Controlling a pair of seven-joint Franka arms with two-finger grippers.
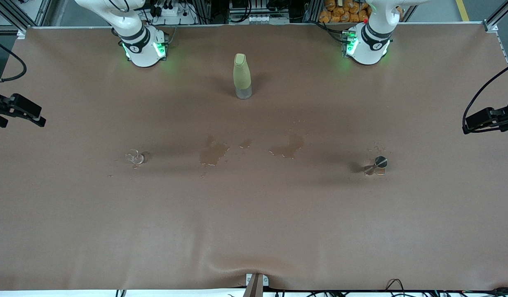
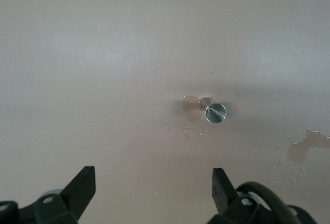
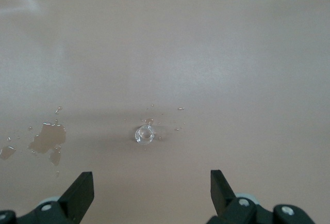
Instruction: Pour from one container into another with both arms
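Observation:
A tiny clear glass cup [image 1: 134, 156] sits on the brown table toward the right arm's end. It shows small in the right wrist view [image 3: 145, 134], well below my right gripper [image 3: 152, 185], whose black fingers stand open and empty. A small shiny metal jigger [image 1: 377, 165] sits toward the left arm's end, with drops of liquid around it. My left gripper [image 2: 153, 185] hangs high over the table with the jigger [image 2: 214, 111] far below it, open and empty. In the front view the arms' bases and both grippers show.
A tall yellow-green bottle [image 1: 242, 76] stands between the two arm bases. Wet puddles [image 1: 212, 152] [image 1: 288, 147] lie on the table between cup and jigger. Black grippers [image 1: 19, 108] [image 1: 491, 117] overhang the table's two ends.

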